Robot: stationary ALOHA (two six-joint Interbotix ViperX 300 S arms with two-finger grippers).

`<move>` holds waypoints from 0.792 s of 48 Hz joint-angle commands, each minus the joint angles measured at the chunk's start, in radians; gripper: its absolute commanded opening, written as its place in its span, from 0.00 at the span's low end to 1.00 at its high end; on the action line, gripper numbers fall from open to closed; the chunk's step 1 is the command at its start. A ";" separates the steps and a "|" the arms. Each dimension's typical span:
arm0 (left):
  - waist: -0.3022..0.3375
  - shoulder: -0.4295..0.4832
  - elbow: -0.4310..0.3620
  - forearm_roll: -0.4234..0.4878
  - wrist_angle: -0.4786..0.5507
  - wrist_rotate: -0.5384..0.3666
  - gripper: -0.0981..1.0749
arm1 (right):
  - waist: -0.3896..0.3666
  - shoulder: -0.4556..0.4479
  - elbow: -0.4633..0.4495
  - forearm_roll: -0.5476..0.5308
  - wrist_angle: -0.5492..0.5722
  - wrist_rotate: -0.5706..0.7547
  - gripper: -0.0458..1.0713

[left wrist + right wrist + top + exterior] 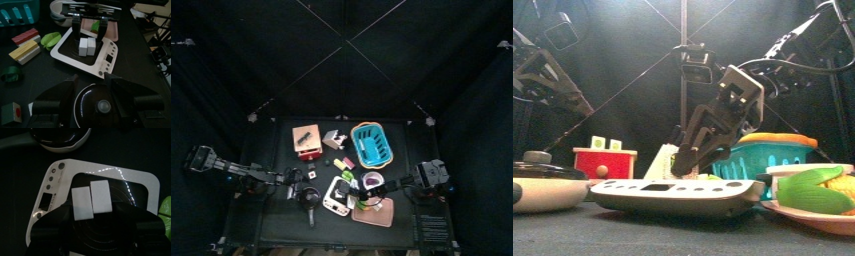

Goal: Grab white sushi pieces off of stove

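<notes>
The stove [100, 188] lies flat near the front of the table [271, 215], a white rounded slab with a column of knobs and a small display along one long edge. Two white sushi pieces [91, 200] rest side by side and touching on its dark burner area; in the left wrist view the same white sushi pieces [86, 47] sit upright-edged in the middle of the stove [87, 50].

The right pincer [90, 235] hangs directly over the stove, jaws spread wide, with both pieces lying in the gap between them and untouched. From the left wrist view its two black fingers [77, 30] straddle the pieces, coming down on either side. How close the tips are to the stove surface is hard to judge.

The left pincer [100, 82] is spread wide and empty, hovering over a dark pan [100, 107] just beside the stove's left side.

Open room is tight: the pinkish tray [110, 27] touches the stove's far edge, a green leaf-like piece [50, 38] and a yellow block [23, 51] sit just beside one side, and the blue basket [372, 143] stands behind. The table in front of the stove's near edge is open in the front view.
</notes>
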 commanded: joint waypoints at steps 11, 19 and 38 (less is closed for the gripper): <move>0.000 0.002 -0.002 0.000 -0.005 0.002 0.80 | -0.026 -0.025 -0.005 0.067 0.002 0.002 0.50; 0.002 0.002 -0.002 0.002 -0.005 0.002 0.80 | -0.026 -0.023 -0.009 0.078 0.003 0.002 0.50; 0.002 0.002 -0.002 0.000 -0.005 0.002 0.80 | -0.026 -0.034 -0.021 0.097 0.009 0.003 0.50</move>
